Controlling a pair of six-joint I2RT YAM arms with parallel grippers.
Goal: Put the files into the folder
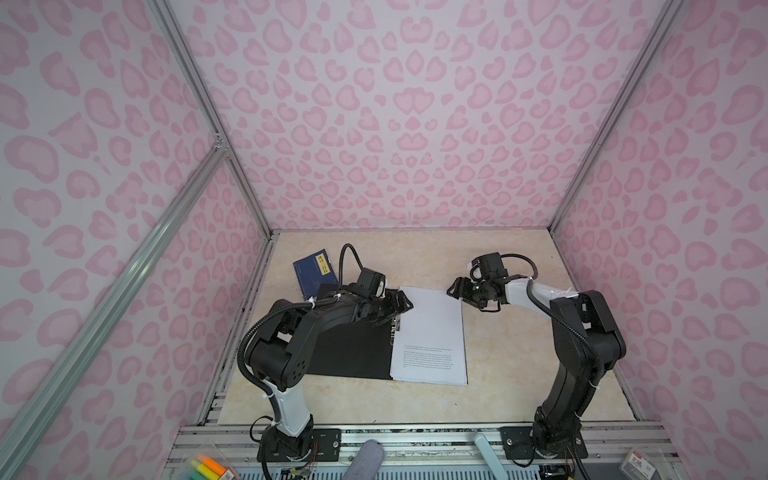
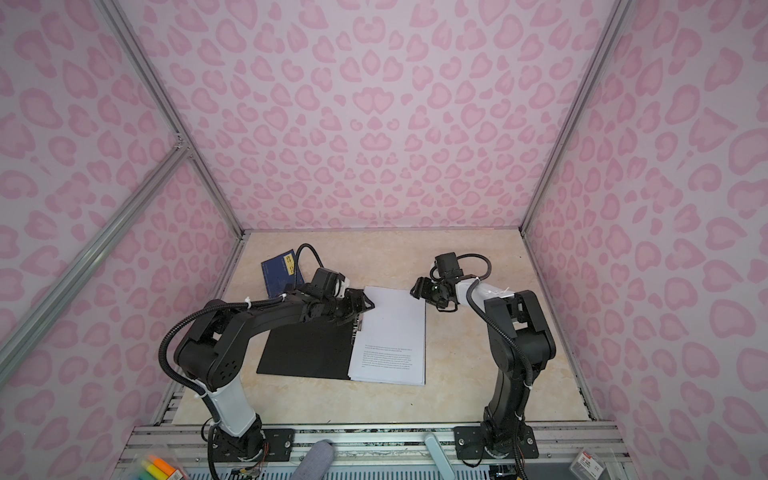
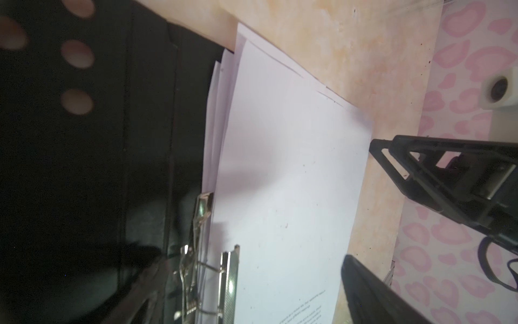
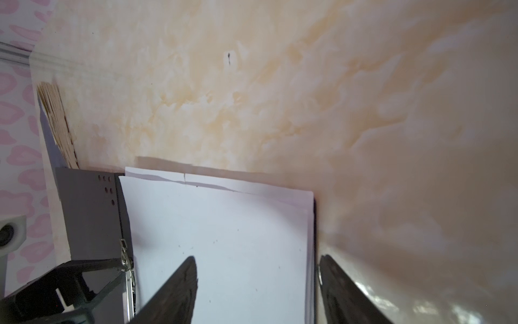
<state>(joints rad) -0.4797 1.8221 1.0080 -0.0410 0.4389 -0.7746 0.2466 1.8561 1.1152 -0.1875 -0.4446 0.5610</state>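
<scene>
Files (image 1: 432, 328) lie long-axis front-to-back on folder (image 1: 349, 353)'s right leaf. Your left pincer (image 1: 400, 309), released, hangs over their spine edge, nearer. Your right pincer (image 1: 456, 288), also released and empty, hovers off the far corner.

From my end the cell is just pink leopard-print walls (image 1: 415, 124) on three sides. Aluminium struts (image 1: 201, 95) run down from the upper left and upper right. Lower middle is a beige marbled tabletop (image 1: 519, 365), evenly lit, with a slotted metal rail (image 1: 415, 432) across the bottom edge.
</scene>
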